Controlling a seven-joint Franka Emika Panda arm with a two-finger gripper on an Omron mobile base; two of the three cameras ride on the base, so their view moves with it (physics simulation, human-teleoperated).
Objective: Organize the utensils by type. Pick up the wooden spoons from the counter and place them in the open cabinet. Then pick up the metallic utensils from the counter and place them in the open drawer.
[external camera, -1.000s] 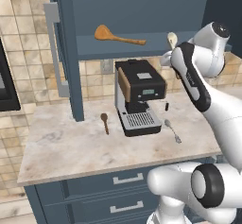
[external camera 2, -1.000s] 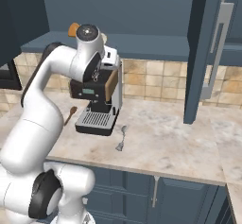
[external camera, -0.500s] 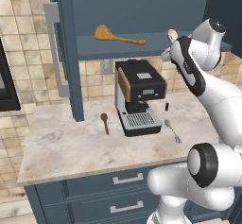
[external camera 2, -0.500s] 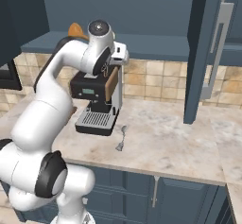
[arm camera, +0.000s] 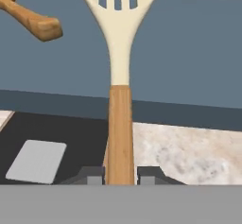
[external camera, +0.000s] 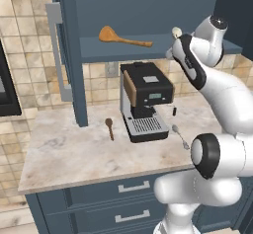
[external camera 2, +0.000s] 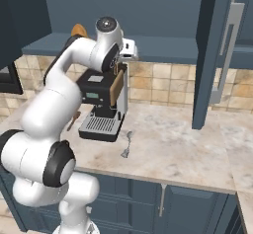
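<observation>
My gripper (arm camera: 120, 176) is shut on the brown handle of the small wooden spoon (arm camera: 119, 38), whose pale cream slotted bowl points at the open cabinet's shelf (arm camera: 189, 53). From the left base, the gripper (external camera: 174, 48) holds that spoon (external camera: 176, 31) at shelf height, right of the large orange wooden spoon (external camera: 123, 38) lying on the shelf. On the counter lie the short dark brown spoon (external camera: 109, 128) and the slim metal spoon (external camera: 179, 135). The right base view shows the gripper (external camera 2: 129, 50), the metal spoon (external camera 2: 126, 144) and the brown spoon (external camera 2: 73, 121). The open drawer is out of view.
A black coffee machine (external camera: 146, 99) stands on the counter right under the gripper, between the two lying spoons. The open cabinet door (external camera 2: 212, 55) with its long bar handle (external camera 2: 227, 45) hangs to the side. Shut drawer fronts (external camera: 133, 187) sit below the counter edge.
The arm has lifted the cream-bowled spoon a little higher and closer to the cabinet shelf, with the wrist turned. The spoons on the counter and shelf have not moved.
</observation>
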